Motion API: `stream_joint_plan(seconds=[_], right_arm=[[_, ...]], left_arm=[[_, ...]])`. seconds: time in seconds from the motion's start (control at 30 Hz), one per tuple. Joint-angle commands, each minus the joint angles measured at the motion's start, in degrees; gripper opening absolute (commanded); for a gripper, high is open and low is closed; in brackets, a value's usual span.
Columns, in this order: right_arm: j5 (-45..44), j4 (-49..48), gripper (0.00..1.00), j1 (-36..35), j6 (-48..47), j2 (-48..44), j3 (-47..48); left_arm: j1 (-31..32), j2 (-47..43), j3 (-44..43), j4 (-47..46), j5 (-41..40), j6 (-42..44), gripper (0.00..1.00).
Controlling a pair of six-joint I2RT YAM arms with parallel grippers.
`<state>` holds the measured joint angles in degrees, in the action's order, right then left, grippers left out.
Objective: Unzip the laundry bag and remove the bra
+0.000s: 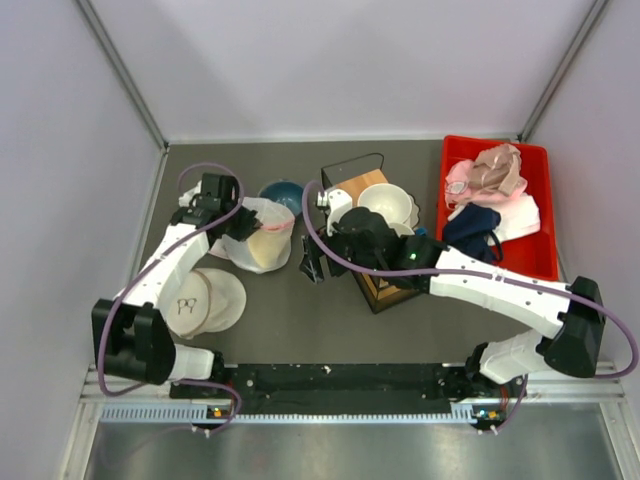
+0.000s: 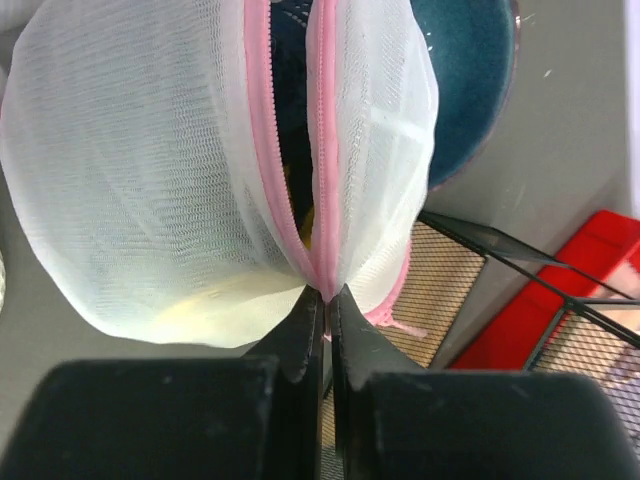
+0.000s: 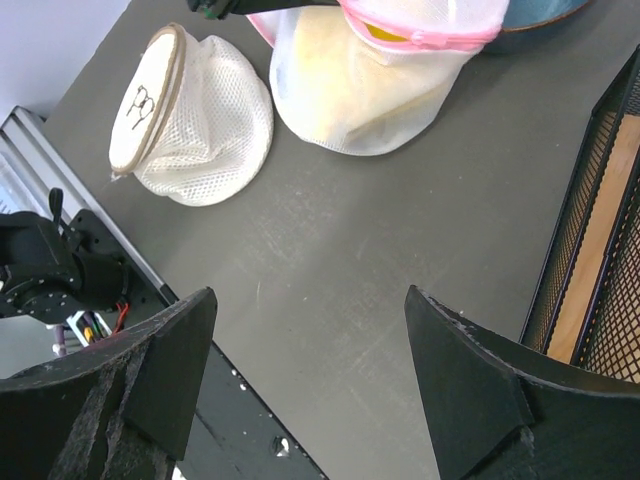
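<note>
Left gripper (image 2: 325, 308): pinched shut on the pink zipper seam of the laundry bag (image 2: 150, 180), possibly on the pull. Right gripper (image 3: 310, 340): wide open, empty, above the table (image 3: 380, 230).

A flat white mesh pouch (image 1: 205, 300) lies at eight o'clock, a blue bowl (image 1: 281, 195) at eleven, a white bowl (image 1: 388, 203) at two, and a red tray (image 1: 546, 215) of clothes (image 1: 495, 170) at two.
</note>
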<state>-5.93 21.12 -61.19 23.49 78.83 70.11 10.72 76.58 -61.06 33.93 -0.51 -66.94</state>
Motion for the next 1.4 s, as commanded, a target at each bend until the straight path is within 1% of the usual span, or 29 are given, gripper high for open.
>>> stream_joint_plan(seconds=[0.0, 0.03, 0.07, 0.1, 0.13, 0.17, 0.2, 0.23, 0.27, 0.3, 0.33, 0.37, 0.4, 0.43, 0.5, 0.6, 0.63, 0.7, 0.87, 1.03, 1.17, 1.27, 1.3, 1.33, 1.37], right_arm=[[0.0, -0.3, 0.80, 0.5, 0.4, -1.5, 0.5], [0.3, -0.2, 0.84, 0.6, 0.2, -1.4, 0.6], [1.0, 0.1, 0.94, 0.5, -0.3, -1.0, 1.3], [1.2, 0.6, 0.97, 0.5, -0.5, -0.6, 1.8], [1.4, 1.3, 0.99, 0.5, -0.9, -0.2, 2.2], [1.9, 1.5, 0.99, 0.5, -1.0, 0.4, 2.7], [2.2, 1.5, 0.99, 0.5, -1.2, 0.9, 3.0], [2.9, 1.4, 0.99, 0.5, -1.2, 1.3, 3.3], [4.3, 1.4, 0.99, 0.5, -1.2, 1.8, 3.8], [5.0, 1.4, 0.99, 0.5, -1.2, 3.6, 4.2], [5.7, 1.4, 0.99, 0.5, -1.1, 4.5, 4.9], [8.5, 1.4, 0.99, 0.5, -1.1, 5.5, 6.2], [9.3, 1.3, 0.99, 0.5, -1.0, 7.2, 6.7], [9.9, 1.4, 0.99, 0.6, -0.3, 8.2, 7.3], [10.2, 1.3, 0.98, 0.5, 0.7, 9.4, 8.5], [10.1, -2.0, 0.95, 0.5, 3.1, 11.1, 8.2], [10.1, -2.8, 0.90, 0.5, 4.0, 12.0, 8.3], [9.2, -5.8, 0.87, 0.5, 5.0, 12.8, 8.0], [3.3, -11.4, 0.86, 0.6, 8.2, 15.9, 7.7], [0.5, -15.9, 0.85, 0.6, 10.8, 19.0, 8.3], [-2.8, -16.7, 0.81, 0.6, 10.0, 20.1, 9.1], [-3.6, -17.6, 0.78, 0.6, 9.4, 20.8, 8.9], [-3.4, -18.2, 0.76, 0.6, 9.4, 20.8, 8.8], [-3.2, -18.8, 0.72, 0.6, 9.4, 20.8, 8.6], [-3.0, -19.3, 0.71, 0.6, 9.3, 20.8, 8.4]], left_arm=[[-0.3, 3.7, -3.7, -1.5, 2.9, 5.9, 0.00], [-0.5, 3.8, -3.7, -1.6, 5.9, 7.9, 0.00], [-0.9, 3.4, -3.9, -1.7, 8.0, 10.4, 0.00], [-1.1, 2.8, -3.7, -1.9, 9.5, 16.3, 0.00], [-1.2, 2.2, -3.5, -1.9, 13.7, 19.5, 0.00], [-1.4, 0.8, -3.5, -2.1, 15.9, 23.4, 0.00], [-1.6, 0.0, -3.8, -0.9, 17.0, 29.5, 0.00], [-1.8, -1.0, -3.8, -0.1, 18.3, 32.5, 0.00], [-2.5, -2.6, -3.6, -0.6, 22.7, 35.7, 0.00], [-2.9, -3.5, -3.4, -0.5, 24.8, 40.3, 0.00], [-3.9, -4.1, -3.2, -0.8, 26.5, 42.2, 0.00], [-4.4, -5.3, -3.2, -1.2, 30.2, 44.0, 0.00], [-4.7, -5.6, -3.5, -1.2, 31.7, 47.1, 0.00], [-5.3, -5.8, -4.1, -0.8, 32.8, 48.9, 0.00], [-5.6, -6.4, -5.5, 1.0, 32.3, 51.7, 0.00], [-5.8, -6.4, -6.3, 2.2, 34.5, 53.1, 0.00], [-5.8, -6.2, -6.3, 2.2, 34.7, 53.0, 0.00], [-5.8, -6.0, -6.1, 2.2, 35.4, 52.4, 0.00], [-6.1, -5.9, -6.4, 2.8, 36.8, 52.1, 0.00], [-6.5, -5.4, -6.7, 2.8, 39.0, 51.7, 0.00], [-6.7, -4.9, -6.9, 2.9, 40.1, 51.5, 0.00], [-6.9, -4.9, -6.7, 2.9, 40.4, 51.3, 0.00], [-6.9, -5.0, -6.5, 2.8, 40.5, 51.4, 0.00], [-6.9, -5.1, -6.5, 2.9, 40.6, 51.4, 0.00], [-7.0, -5.2, -6.4, 2.8, 40.7, 51.3, 0.00]])
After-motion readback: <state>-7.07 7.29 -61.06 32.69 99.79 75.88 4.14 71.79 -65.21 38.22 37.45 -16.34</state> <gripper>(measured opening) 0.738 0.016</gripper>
